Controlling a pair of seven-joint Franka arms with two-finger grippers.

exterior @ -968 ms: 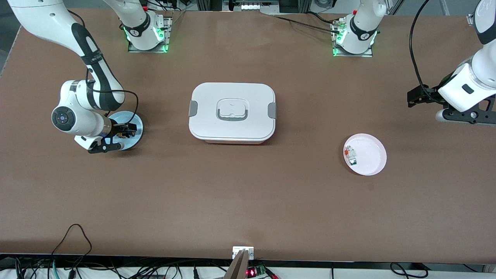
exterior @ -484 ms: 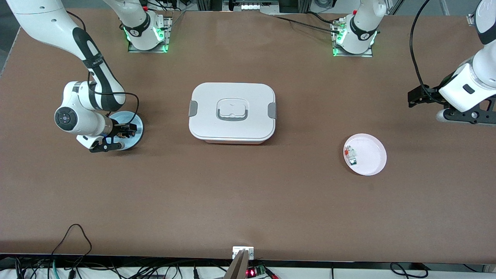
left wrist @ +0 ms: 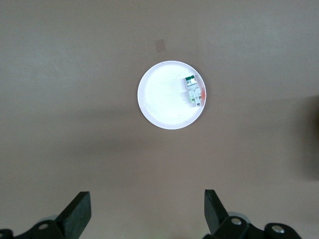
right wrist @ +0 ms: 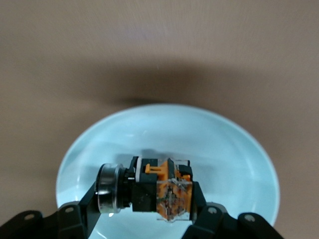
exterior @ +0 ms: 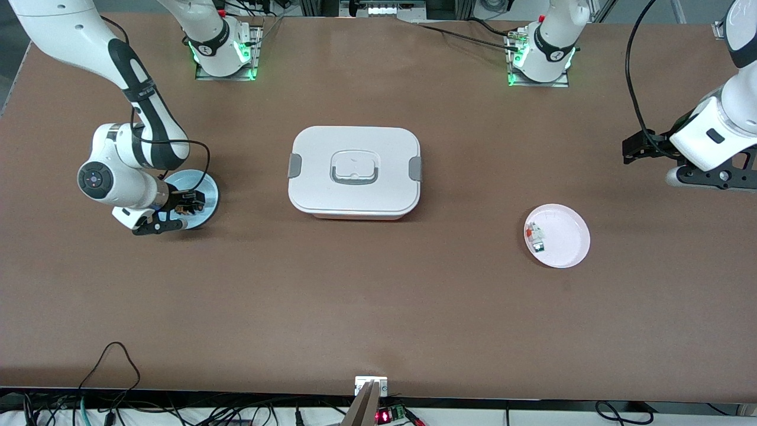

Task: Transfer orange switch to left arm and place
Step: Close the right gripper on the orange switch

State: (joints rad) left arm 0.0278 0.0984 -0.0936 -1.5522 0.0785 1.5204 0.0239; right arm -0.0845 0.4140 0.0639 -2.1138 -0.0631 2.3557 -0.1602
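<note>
Front view is showing the right gripper (exterior: 188, 203) sitting low over the pale blue plate (exterior: 204, 184) at the middle left of the frame, toward the right arm's end of the table. Its jaws are pinching shut on the orange switch (exterior: 190, 206), which is appearing there only as a small dark and orange speck. The right wrist view is making this clearer: the orange switch (right wrist: 149, 189) is lying sideways between the two black fingers (right wrist: 87, 209), just above the pale blue plate (right wrist: 229, 149); whether it is clear of the plate I cannot tell.

The box (exterior: 354, 171) is standing shut in the centre of the frame, between the two plates. The pink plate (exterior: 566, 236) is sitting at the middle right, carrying a small white, red and green part (exterior: 536, 238). The left gripper (exterior: 636, 148) is waiting at the right edge of the frame, above the table; in the left wrist view its jaws are spreading wide with nothing between them, and the pink plate (left wrist: 159, 99) is showing below.

By my judgement the task is only starting: the grasp is made, while the lift, the carry around the box, the handover to the left arm and the placing are all remaining.
</note>
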